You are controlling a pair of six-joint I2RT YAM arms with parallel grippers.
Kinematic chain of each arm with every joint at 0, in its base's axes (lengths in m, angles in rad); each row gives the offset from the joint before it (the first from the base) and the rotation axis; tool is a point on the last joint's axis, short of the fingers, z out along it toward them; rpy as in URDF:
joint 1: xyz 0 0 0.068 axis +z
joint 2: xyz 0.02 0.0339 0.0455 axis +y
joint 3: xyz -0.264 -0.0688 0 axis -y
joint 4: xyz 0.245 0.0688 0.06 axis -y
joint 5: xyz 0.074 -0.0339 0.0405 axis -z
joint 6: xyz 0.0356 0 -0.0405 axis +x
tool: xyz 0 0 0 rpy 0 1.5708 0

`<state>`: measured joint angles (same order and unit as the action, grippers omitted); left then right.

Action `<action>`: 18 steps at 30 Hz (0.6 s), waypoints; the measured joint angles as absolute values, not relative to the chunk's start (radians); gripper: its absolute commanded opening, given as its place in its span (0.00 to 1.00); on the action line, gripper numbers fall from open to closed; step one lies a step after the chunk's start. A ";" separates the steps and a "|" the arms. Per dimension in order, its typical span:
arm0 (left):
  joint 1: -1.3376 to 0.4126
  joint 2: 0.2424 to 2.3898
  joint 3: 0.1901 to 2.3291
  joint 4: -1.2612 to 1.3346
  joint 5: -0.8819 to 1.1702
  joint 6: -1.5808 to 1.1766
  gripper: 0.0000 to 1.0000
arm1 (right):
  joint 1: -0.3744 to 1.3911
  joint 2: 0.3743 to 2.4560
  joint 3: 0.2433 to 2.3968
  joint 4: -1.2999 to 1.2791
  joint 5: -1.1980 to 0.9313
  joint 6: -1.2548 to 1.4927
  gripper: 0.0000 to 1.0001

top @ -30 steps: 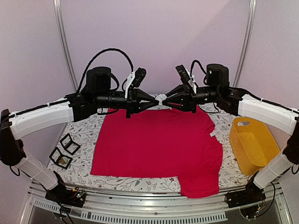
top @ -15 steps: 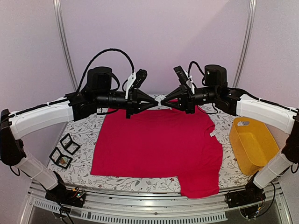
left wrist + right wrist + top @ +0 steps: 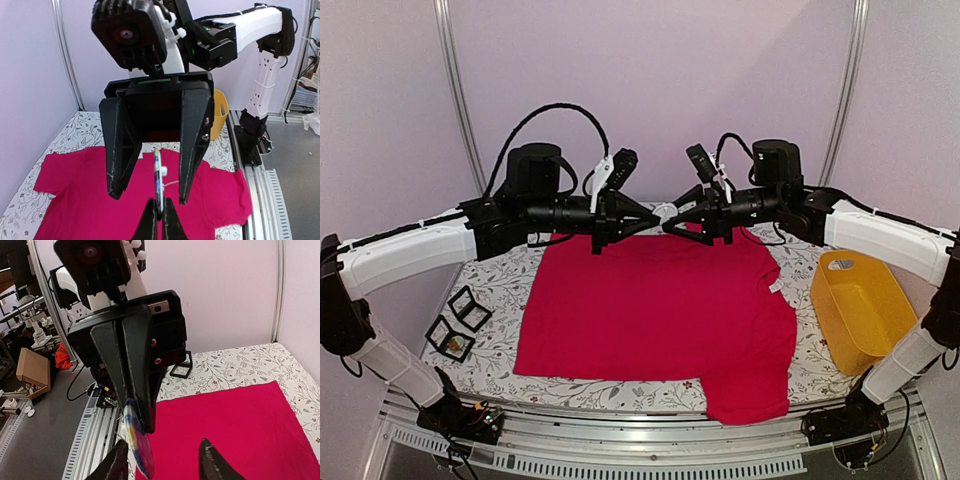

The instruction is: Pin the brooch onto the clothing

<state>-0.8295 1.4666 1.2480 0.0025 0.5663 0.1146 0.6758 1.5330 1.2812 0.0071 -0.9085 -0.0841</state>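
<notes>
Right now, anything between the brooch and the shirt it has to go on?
Nothing visible. The left gripper holds the brooch in the air above the red shirt. The right gripper is open, flanking the brooch at the sides, not beneath it.

Lilac-walled booth, table w/ floral cloth, soft even light.
Plain matte lilac-pink walls (image 3: 650, 70) at back & both sides. Thin silver metal upright pole (image 3: 453, 90) in the left corner, second silver pole (image 3: 852, 80) in the right. Table covered w/ white-grey floral tablecloth (image 3: 500, 285); ribbed aluminium rail (image 3: 620, 445) along its near edge. Smooth grey floor (image 3: 300, 195) beside the table; brown cardboard box (image 3: 31, 371) sits on it, well apart. Light is diffuse w/ a slight pink cast, shadows faint.
</notes>
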 measured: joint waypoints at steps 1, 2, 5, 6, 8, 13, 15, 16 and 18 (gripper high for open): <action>-0.830 1.463 1.248 0.002 0.559 0.117 0.00 | 0.676 1.533 1.282 -0.009 -0.910 -0.104 0.60; -0.829 1.456 1.246 0.002 0.547 0.120 0.00 | 0.675 1.530 1.282 -0.033 -0.908 -0.131 0.62; -0.826 1.441 1.246 -0.007 0.520 0.131 0.00 | 0.674 1.509 1.282 -0.114 -0.899 -0.208 0.65; -0.825 1.438 1.246 -0.017 0.511 0.136 0.00 | 0.674 1.497 1.282 -0.139 -0.890 -0.237 0.65; -0.824 1.436 1.246 -0.033 0.503 0.147 0.00 | 0.674 1.476 1.282 -0.170 -0.870 -0.273 0.65; -0.825 1.437 1.246 -0.084 0.496 0.166 0.00 | 0.674 1.445 1.301 -0.193 -0.816 -0.300 0.44; -0.825 1.437 1.246 -0.094 0.497 0.170 0.00 | 0.674 1.445 1.308 -0.180 -0.802 -0.287 0.37; -0.825 1.437 1.246 -0.096 0.497 0.171 0.00 | 0.674 1.445 1.310 -0.171 -0.797 -0.276 0.37; -0.825 1.437 1.246 -0.098 0.498 0.172 0.00 | 0.674 1.446 1.312 -0.157 -0.795 -0.267 0.37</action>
<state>-0.8246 1.4368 1.2465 -0.0978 0.4980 0.1722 0.6739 1.4456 1.3117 -0.1570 -0.7952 -0.2672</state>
